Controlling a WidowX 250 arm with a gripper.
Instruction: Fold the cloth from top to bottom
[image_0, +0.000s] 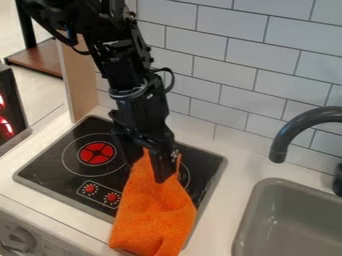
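Note:
The gripper (160, 167) hangs over the right part of the black stove, at the upper end of the orange cloth (150, 215). Cloth rises on both sides of the near finger, bunched and narrow there. Lower down it widens, lying across the stove's front right edge and the white counter, with its bottom end at the counter's front. How the fingers stand around the cloth is hidden by the near finger.
The stove (60, 160) has a red burner and two red knobs left of the cloth. A grey sink (294, 220) with a dark curved faucet (294, 127) stands at the right. White tiled wall (234, 65) rises behind.

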